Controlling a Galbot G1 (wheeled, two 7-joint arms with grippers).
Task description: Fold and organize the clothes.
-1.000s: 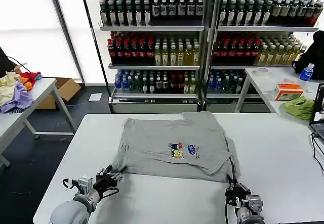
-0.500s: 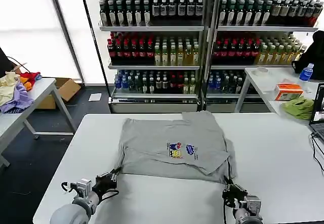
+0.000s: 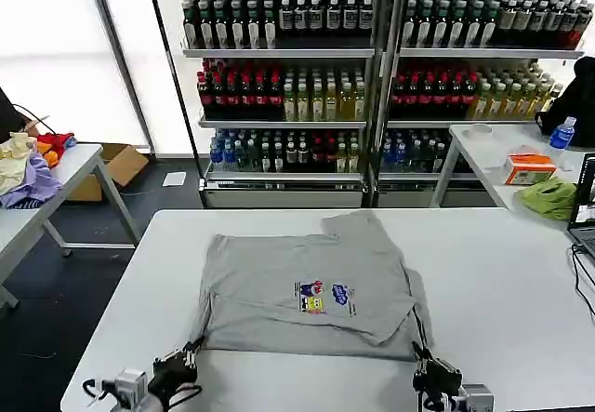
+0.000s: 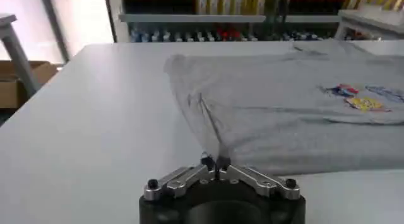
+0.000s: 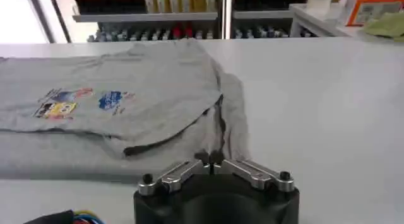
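Observation:
One of the clothes, a light grey shirt (image 3: 307,286) with a small colourful chest print (image 3: 321,297), lies partly folded on the white table (image 3: 502,291). My left gripper (image 3: 189,352) sits at the shirt's near left corner, shut on the fabric; the left wrist view shows the cloth (image 4: 284,112) pinched and pulled taut at the fingertips (image 4: 214,161). At the near right corner my right gripper (image 3: 423,364) is shut on the hem, and in the right wrist view the shirt (image 5: 126,80) runs straight into its closed jaws (image 5: 208,159).
Drink shelves (image 3: 372,77) stand behind the table. A side table on the left holds a coloured garment heap (image 3: 28,166), with a cardboard box (image 3: 116,166) on the floor beside it. The right side table carries a green cloth (image 3: 550,196), orange box (image 3: 530,166) and blue bottle (image 3: 562,133).
Both grippers have drawn back toward the table's near edge, dragging the shirt nearer and a little to the left. The near hem now lies straighter.

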